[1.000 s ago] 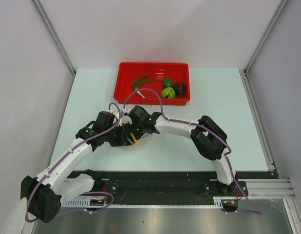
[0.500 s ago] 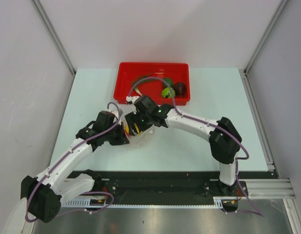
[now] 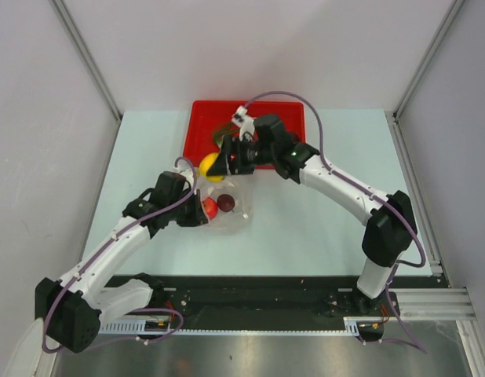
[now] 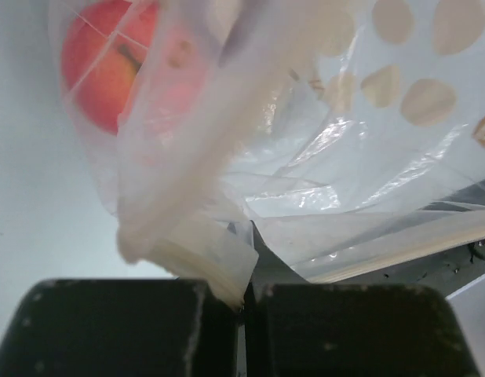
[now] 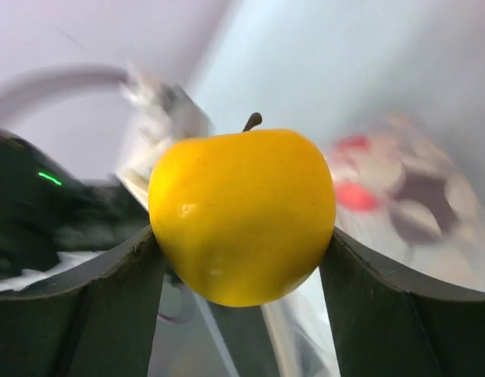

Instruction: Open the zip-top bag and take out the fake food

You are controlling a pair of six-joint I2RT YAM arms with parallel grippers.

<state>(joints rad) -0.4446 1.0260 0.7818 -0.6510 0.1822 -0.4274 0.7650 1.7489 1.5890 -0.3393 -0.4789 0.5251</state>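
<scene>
Now the right end effector (image 3: pixel 224 161), clamped on the yellow apple (image 5: pixel 242 216), has lifted it from the zip-top bag (image 4: pixel 305 196) the left end effector (image 4: pixel 244 308) pinches; two fruits (image 3: pixel 211 207) remain.

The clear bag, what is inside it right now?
A red fruit and a dark maroon one show through the zip-top bag. The left pincer covers its left edge.

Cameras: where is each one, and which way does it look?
Top: high behind the robot, looking down at the table; both arms show.
Left wrist: on the left arm, facing the bag; left pincer shows.
Right wrist: on the right arm, facing the yellow apple; right pincer shows.
Top and right wrist share the yellow apple.
</scene>
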